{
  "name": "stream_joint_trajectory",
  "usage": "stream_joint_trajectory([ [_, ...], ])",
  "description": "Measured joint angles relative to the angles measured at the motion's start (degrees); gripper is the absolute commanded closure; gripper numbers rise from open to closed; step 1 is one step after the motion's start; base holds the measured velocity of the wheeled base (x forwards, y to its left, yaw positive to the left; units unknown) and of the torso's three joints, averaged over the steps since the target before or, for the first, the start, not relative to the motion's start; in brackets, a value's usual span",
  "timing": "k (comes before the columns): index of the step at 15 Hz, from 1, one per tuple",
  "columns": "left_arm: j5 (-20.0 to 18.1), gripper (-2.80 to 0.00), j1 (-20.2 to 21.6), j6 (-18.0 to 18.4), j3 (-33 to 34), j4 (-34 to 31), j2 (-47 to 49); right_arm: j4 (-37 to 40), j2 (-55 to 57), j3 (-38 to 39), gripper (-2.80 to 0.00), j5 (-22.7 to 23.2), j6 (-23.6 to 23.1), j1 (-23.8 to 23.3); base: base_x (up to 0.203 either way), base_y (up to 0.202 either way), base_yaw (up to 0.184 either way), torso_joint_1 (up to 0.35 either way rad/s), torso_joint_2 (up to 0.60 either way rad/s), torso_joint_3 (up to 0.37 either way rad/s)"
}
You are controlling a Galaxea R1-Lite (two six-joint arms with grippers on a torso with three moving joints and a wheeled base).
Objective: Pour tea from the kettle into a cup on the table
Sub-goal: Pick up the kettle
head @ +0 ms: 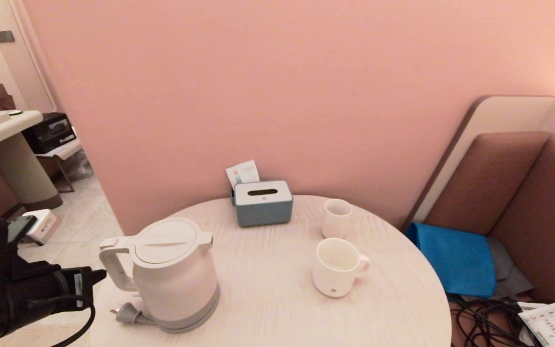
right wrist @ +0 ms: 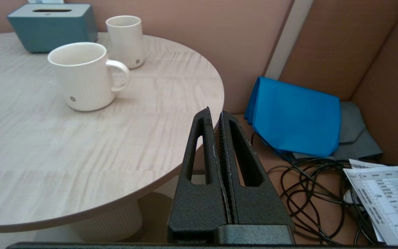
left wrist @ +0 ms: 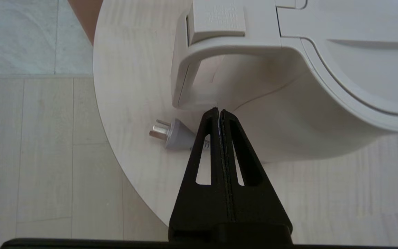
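The white kettle (head: 171,270) stands on its grey base at the near left of the round table (head: 268,299), lid down, loop handle (head: 112,267) pointing left. My left gripper (head: 100,275) is shut and empty. In the left wrist view its tips (left wrist: 219,111) sit just short of the handle's lower end (left wrist: 181,93); I cannot tell if they touch. The wide white mug (head: 337,267) stands right of centre, handle to the right; no liquid shows in it. My right gripper (right wrist: 215,112) is shut and empty, well above table height by the table's right edge, with the mug (right wrist: 81,76) ahead of it.
A narrower handleless white cup (head: 336,218) stands behind the mug. A blue-grey tissue box (head: 263,202) sits at the table's back. The kettle's grey plug (head: 125,313) lies by the near-left edge. A bench with a blue cloth (head: 455,258), cables and paper is on the right.
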State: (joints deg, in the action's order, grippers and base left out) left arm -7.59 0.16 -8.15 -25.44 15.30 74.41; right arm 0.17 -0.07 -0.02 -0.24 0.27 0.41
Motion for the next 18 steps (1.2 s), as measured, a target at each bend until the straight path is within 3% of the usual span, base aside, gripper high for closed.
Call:
stream_joint_trajectory([
  [3,0.3,0.0,0.3,0.2,0.4,-2.1,-2.0,0.0,0.0,0.0,0.0,0.0,0.0,0.0,0.0,0.0,0.0,0.0,0.0,0.0],
  [4,0.4,-2.8,0.6,0.2,0.4,-2.1,-1.8,0.0,0.0,0.0,0.0,0.0,0.0,0.0,0.0,0.0,0.0,0.0,0.0,0.0],
  [11,0.7,-2.8,2.5,1.1,-0.2,-1.8,1.6,0.0,0.0,0.0,0.0,0.0,0.0,0.0,0.0,0.0,0.0,0.0,0.0,0.0],
  [18,0.6,-2.8,4.7,2.1,0.9,8.2,9.5,0.0,0.0,0.0,0.0,0.0,0.0,0.0,0.0,0.0,0.0,0.0,0.0,0.0],
])
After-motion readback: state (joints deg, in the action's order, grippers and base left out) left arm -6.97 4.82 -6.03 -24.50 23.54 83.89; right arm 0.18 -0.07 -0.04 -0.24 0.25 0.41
